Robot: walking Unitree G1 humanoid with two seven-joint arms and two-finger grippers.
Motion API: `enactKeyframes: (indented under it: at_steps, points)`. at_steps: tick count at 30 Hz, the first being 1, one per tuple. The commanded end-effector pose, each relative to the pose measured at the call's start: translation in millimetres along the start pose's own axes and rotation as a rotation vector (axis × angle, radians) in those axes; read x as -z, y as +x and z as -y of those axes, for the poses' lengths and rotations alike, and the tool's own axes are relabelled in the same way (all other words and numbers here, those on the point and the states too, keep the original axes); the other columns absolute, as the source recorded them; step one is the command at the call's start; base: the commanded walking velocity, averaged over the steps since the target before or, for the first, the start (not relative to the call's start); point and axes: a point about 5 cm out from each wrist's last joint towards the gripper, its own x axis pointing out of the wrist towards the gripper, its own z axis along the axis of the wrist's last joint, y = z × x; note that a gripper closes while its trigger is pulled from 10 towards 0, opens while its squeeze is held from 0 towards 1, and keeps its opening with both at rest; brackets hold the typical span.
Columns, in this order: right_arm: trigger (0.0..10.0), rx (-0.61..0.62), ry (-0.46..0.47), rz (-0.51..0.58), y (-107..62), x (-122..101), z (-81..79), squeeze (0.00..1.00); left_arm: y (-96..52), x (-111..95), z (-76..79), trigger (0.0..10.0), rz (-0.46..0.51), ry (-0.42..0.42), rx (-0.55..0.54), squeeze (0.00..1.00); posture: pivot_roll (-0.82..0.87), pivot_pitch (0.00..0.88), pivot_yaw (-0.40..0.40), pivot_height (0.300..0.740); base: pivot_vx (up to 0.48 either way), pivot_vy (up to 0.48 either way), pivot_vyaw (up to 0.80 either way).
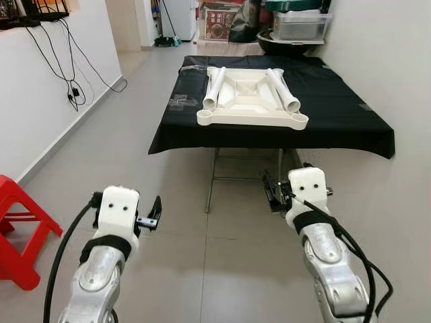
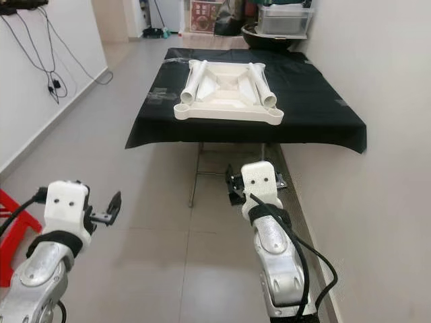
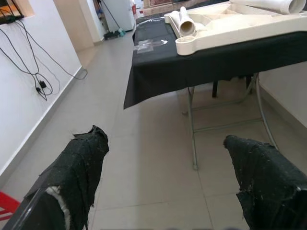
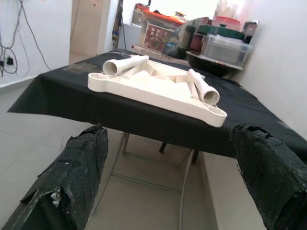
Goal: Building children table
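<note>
A cream plastic children's tabletop [image 1: 252, 111] lies upside down on a black-covered folding table [image 1: 337, 121] ahead of me. Two cream tube legs rest on it: one [image 1: 214, 89] on its left side, one [image 1: 283, 91] on its right. My left gripper [image 1: 153, 214] is open, held high over the floor well short of the table. My right gripper [image 1: 275, 193] is also open, near the table's front edge but above it. Both wrist views look between spread black fingers [image 3: 79, 167] [image 4: 76, 163] toward the tabletop [image 4: 158, 88].
A red plastic stool [image 1: 17, 229] stands at my left by the white wall. Cables [image 1: 74, 87] hang down that wall. Boxes and a dark basin [image 1: 289, 33] crowd the far end behind the table. A white wall runs close along the right. Grey tiled floor [image 1: 135, 148] lies between.
</note>
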Motion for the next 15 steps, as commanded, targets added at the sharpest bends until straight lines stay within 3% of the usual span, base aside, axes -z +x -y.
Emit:
enactKeyframes:
  at_steps: [1, 8, 11, 15]
  points:
    - [10.0, 0.029, -0.020, -0.015, -3.5, 0.0, 2.3, 0.00, -5.1, 6.8, -1.5, 10.0, -0.041, 0.025, -0.037, 0.00, 0.05, 0.000, -0.040, 0.740, 0.000, 0.000, 0.00]
    - [10.0, 0.077, -0.052, -0.063, -19.1, 11.7, 9.1, 0.00, -24.7, 18.6, -1.7, 10.0, -0.085, 0.050, -0.087, 0.00, 0.07, 0.000, -0.073, 0.740, 0.000, 0.000, 0.00]
    - [10.0, -0.057, -0.035, -0.110, -37.9, 23.4, 4.2, 0.00, -42.6, 25.4, -8.9, 10.0, -0.090, 0.066, -0.086, 0.00, 0.07, 0.000, -0.084, 0.740, 0.000, 0.000, 0.00]
    - [10.0, -0.090, -0.012, -0.124, -45.7, 26.8, 6.0, 0.00, -46.2, 24.6, -9.3, 10.0, -0.070, 0.085, -0.081, 0.00, 0.06, 0.000, -0.086, 0.740, 0.000, 0.000, 0.00]
